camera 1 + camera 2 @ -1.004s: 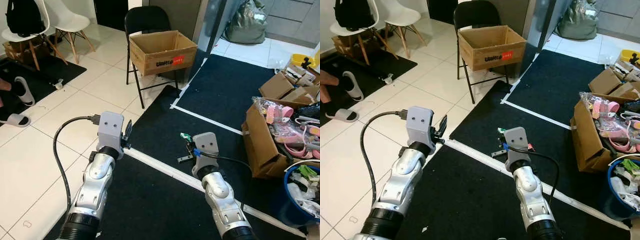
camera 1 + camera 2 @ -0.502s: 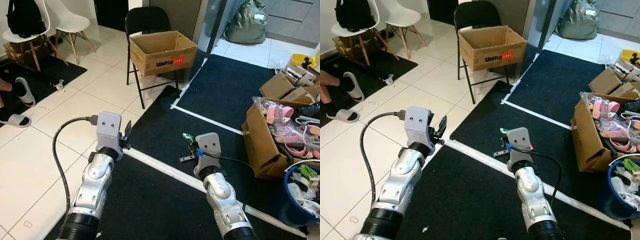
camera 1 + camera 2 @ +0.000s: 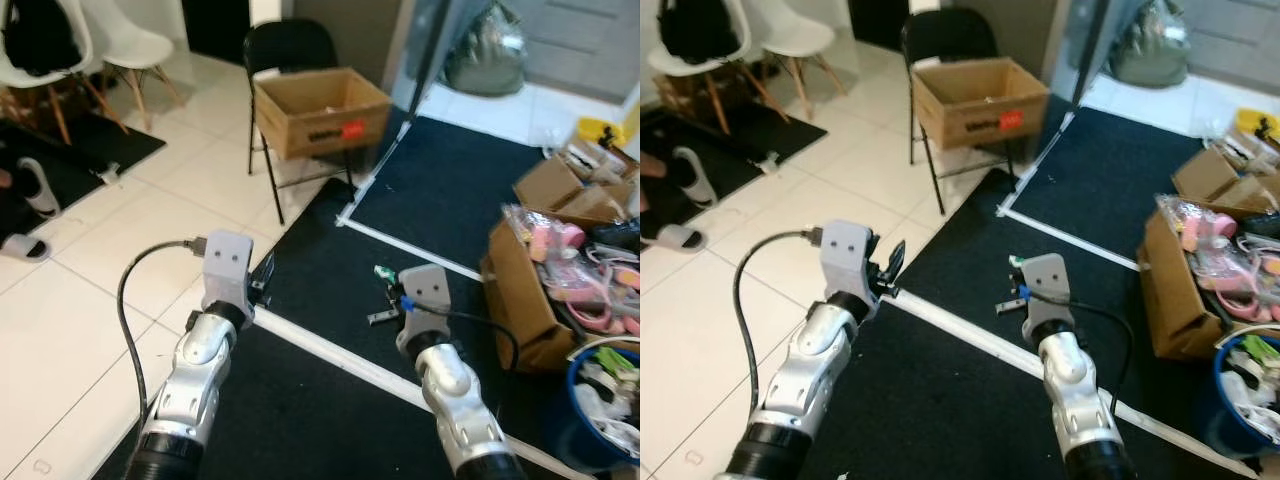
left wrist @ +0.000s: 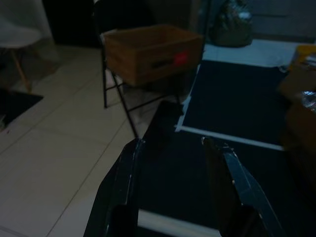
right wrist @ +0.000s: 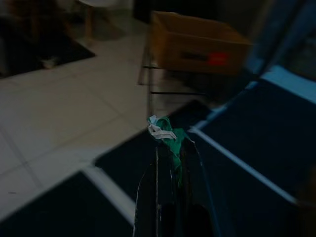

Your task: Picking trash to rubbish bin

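A crumpled green and white wrapper [image 5: 167, 134] is pinched at the tips of my right gripper [image 5: 170, 148], which is shut on it; it also shows as a green scrap [image 3: 384, 273] just ahead of the right wrist above the black mat. My left gripper [image 4: 173, 148] is open with nothing between its fingers, held above the mat's left edge [image 3: 262, 278]. An open cardboard box [image 3: 318, 107] sits on a black folding chair [image 3: 283, 50] ahead.
A white tape line [image 3: 330, 352] crosses the black mat [image 3: 450, 190]. Cardboard boxes of clutter [image 3: 545, 260] and a blue bucket [image 3: 605, 400] stand at the right. White chairs [image 3: 120, 45] and a person's sandalled feet [image 3: 25, 190] are at the left. A dark bag [image 3: 490, 60] lies at the back.
The whole view has shifted and blurred, so the camera has moved. Both arms have moved, the right gripper still shut on the wrapper.
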### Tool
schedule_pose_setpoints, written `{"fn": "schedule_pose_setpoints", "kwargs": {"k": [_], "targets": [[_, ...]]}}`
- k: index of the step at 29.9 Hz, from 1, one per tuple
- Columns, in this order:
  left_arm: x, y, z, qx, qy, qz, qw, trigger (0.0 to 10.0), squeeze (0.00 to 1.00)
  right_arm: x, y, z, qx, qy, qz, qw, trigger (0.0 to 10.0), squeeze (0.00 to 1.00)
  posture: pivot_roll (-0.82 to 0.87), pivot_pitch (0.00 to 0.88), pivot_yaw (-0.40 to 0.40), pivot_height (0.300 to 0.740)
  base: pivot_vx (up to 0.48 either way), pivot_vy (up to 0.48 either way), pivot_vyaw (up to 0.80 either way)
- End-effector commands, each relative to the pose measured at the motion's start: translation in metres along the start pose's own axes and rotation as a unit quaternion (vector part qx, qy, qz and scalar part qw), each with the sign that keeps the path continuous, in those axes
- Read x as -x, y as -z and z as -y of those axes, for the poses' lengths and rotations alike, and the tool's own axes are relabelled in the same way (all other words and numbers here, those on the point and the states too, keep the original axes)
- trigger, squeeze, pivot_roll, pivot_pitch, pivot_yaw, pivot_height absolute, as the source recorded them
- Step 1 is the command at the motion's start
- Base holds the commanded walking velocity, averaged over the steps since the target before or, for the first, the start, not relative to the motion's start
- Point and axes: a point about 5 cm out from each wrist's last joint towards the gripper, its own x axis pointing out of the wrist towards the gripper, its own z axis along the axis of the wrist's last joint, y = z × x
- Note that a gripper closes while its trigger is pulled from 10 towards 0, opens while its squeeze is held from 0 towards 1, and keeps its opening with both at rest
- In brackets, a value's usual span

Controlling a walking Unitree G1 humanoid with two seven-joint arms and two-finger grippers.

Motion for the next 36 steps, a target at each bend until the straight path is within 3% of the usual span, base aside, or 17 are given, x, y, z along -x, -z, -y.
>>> {"fn": "schedule_pose_setpoints", "kwargs": {"k": [1, 12, 21, 36], "targets": [[0.0027, 0.0051, -0.0005, 0.000, -0.003, -0.012, 1.000, 10.0, 0.00, 0.0027, 0.0048, -0.0034, -0.002, -0.010, -0.012, 1.000, 10.0, 0.00, -0.03, 0.101, -0.024, 0.740, 0.322, 0.000, 0.00], [0.0043, 0.0055, -0.0004, 0.002, -0.005, -0.012, 1.000, 10.0, 0.00, 0.0010, 0.0051, -0.0028, -0.009, -0.008, -0.018, 1.000, 10.0, 0.00, -0.02, 0.100, -0.034, 0.740, 0.322, 0.000, 0.00], [0.0047, 0.0054, 0.0000, -0.003, -0.005, -0.012, 1.000, 10.0, 0.00, 0.0010, 0.0076, -0.0028, -0.011, -0.010, -0.027, 1.000, 10.0, 0.00, -0.02, 0.103, -0.035, 0.740, 0.320, 0.000, -0.72], [0.0048, 0.0055, -0.0002, -0.006, -0.004, -0.012, 1.000, 10.0, 0.00, 0.0011, 0.0095, -0.0031, -0.007, -0.010, -0.032, 0.999, 10.0, 0.00, -0.02, 0.100, -0.033, 0.740, 0.322, 0.000, 0.00]]}}
